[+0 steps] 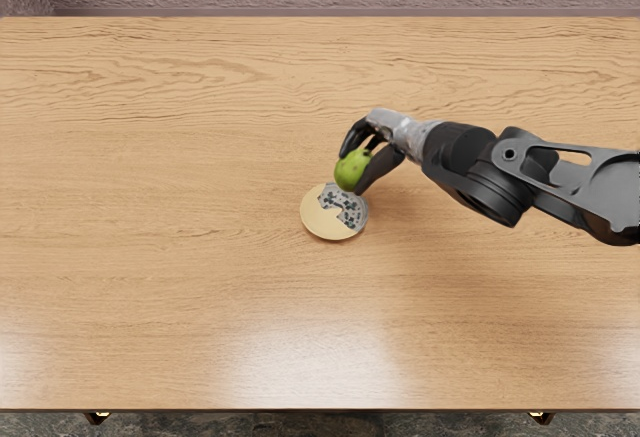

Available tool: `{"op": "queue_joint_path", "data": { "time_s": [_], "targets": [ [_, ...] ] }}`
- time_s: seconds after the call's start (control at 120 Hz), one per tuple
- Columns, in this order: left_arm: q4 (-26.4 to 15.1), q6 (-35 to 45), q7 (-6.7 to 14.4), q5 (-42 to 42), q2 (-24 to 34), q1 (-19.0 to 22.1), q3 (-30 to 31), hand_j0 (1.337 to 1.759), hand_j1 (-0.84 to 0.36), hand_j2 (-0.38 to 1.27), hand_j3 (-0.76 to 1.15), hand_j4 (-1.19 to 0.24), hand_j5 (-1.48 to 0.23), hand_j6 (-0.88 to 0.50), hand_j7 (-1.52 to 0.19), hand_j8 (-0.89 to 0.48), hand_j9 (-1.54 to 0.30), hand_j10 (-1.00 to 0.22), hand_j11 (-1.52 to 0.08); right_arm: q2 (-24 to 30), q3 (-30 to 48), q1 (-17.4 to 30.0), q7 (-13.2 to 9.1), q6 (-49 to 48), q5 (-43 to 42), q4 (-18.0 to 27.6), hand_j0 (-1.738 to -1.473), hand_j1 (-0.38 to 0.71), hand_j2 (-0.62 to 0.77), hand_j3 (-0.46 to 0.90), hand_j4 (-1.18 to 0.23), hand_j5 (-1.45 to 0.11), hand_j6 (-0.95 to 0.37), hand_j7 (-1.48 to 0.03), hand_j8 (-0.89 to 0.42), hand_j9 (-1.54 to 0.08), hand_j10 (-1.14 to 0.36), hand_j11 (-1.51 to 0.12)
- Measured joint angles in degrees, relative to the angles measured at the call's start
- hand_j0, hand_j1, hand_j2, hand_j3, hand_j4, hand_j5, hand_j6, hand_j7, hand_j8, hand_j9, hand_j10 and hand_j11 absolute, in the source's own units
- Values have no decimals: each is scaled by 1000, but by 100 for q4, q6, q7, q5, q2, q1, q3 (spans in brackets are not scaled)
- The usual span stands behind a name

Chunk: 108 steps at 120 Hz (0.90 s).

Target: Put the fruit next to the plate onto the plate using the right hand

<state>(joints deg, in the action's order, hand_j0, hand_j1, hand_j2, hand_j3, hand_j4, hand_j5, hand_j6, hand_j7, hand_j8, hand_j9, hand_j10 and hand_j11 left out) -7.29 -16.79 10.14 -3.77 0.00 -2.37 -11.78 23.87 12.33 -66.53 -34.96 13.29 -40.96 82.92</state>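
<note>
Bright, even light; pale glare on table front; faint shadow under right hand; sharp.

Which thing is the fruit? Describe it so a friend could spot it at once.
On the wide light wooden table, follow the dark grey arm from the right to its right hand. That hand grips a small rounded yellow-green fruit over the far edge of a small round tan plate with a grey patch. It is the only green thing there.
</note>
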Motion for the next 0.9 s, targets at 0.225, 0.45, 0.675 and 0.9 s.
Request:
{"op": "queue_joint_path", "data": {
  "time_s": [0.225, 0.45, 0.675, 0.9],
  "targets": [
    [0, 0, 0, 0, 0, 0, -1, 1658, 332, 3, 0, -14, -19, -14, -19, -14, -19, -14, -19, -240, 4, -42, 0, 10, 63, 1, -1658, 358, 416, 1, -721, -1103, -372, -1006, -327, -1076, -715, -1091],
    [-1, 0, 1, 1, 0, 0, 0, 1658, 332, 3, 0, -14, -18, -14, -18, -14, -18, -14, -18, -470, 1, -7, 2, 19, 60, -82, -1658, 334, 393, 0, -730, -1094, -394, -1009, -342, -1070, -741, -1082],
    [0, 0, -1, 1, 0, 0, 0, 1658, 332, 3, 0, -14, -19, -14, -19, -14, -19, -14, -19, -588, -5, 64, -1, 23, 31, -243, -1657, 312, 372, 0, -720, -1059, -404, -987, -366, -1033, -748, -1042],
    [0, 0, 0, 1, 0, 0, 0, 1658, 332, 3, 0, -14, -18, -14, -18, -14, -18, -14, -18, -725, -35, -9, -3, 5, 32, -412, -1658, -126, 124, 0, -243, -356, -138, -332, -126, -348, -252, -350]
  ]
}}
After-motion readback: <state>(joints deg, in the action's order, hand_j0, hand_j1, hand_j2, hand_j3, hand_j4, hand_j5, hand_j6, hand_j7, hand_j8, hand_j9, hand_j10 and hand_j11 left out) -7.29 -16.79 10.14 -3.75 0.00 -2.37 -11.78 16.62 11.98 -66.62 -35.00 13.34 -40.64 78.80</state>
